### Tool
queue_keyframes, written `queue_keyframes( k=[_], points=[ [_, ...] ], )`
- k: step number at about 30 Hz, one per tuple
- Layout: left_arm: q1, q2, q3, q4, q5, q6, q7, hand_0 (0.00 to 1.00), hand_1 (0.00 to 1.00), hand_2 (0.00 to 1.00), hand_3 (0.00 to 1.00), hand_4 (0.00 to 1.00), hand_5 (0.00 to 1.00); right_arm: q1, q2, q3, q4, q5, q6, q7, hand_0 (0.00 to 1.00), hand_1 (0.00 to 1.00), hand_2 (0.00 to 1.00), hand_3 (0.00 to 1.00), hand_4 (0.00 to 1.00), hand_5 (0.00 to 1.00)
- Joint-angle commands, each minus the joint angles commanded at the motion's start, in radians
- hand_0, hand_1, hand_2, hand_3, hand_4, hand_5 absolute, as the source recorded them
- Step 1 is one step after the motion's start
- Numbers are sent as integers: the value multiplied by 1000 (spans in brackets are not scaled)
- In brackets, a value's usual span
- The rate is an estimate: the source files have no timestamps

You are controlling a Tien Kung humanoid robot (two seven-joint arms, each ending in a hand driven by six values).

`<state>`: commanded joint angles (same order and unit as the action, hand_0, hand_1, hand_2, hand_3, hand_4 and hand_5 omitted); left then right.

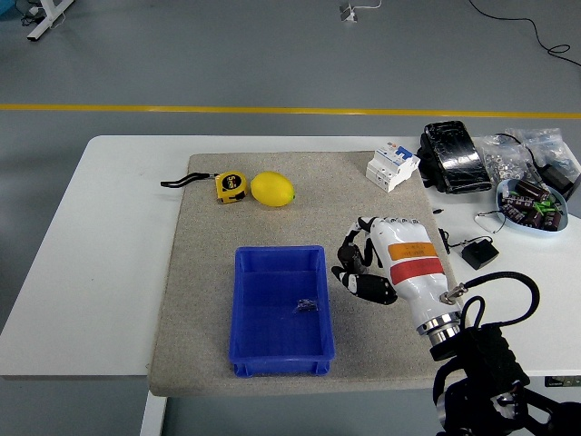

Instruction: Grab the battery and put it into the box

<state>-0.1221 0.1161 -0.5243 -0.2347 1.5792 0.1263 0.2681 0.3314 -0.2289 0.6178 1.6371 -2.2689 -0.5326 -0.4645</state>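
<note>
The right hand (377,263) reaches in from the lower right over the grey mat (209,300), just beside the right wall of the blue box (279,259). Its fingers (349,259) are curled inward toward the box side. The battery is not visible anywhere on the mat; whether it sits inside the curled fingers cannot be told from this view, so the hand's hold is unconfirmed.

The blue box stands on the mat near its front edge, open side up. A small dark object (308,306) lies on its floor, right of centre; what it is cannot be made out.

At the far left of the mat a yellow tape measure (231,186) lies just beside a lemon (271,189). At the mat's far right corner stands a white circuit breaker (392,165). Beyond it, on the white table (100,236), rest a black pack (454,156), a bowl of dark cylindrical parts (534,204) and a small black adapter (478,253).
</note>
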Motion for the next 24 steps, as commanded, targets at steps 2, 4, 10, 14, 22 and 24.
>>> queue_keyframes(
  k=[2,4,10,14,22,24],
  points=[
    [0,1,1,0,0,0,0,705,593,672,672,725,675,19,16,-30,-9,0,-2,0,6,143,255,397,878,36],
    [0,2,0,0,1,-1,0,702,587,669,673,724,674,37,33,-58,-21,0,-4,2,8,143,257,397,878,37],
    [2,3,-3,-1,8,-6,1,693,583,660,671,726,673,89,79,-120,-59,29,-3,10,69,210,338,473,770,108],
    [4,5,-3,-2,10,-7,2,693,583,660,671,726,673,113,98,-141,-75,69,9,21,69,210,338,473,770,108],
    [7,7,-6,-3,13,-8,0,692,577,658,671,724,667,139,114,-154,-90,102,69,35,240,427,561,797,949,323],
    [7,7,-8,-4,15,-9,1,692,577,658,671,724,667,140,116,-158,-91,105,74,37,240,427,561,797,949,323]
  ],
)
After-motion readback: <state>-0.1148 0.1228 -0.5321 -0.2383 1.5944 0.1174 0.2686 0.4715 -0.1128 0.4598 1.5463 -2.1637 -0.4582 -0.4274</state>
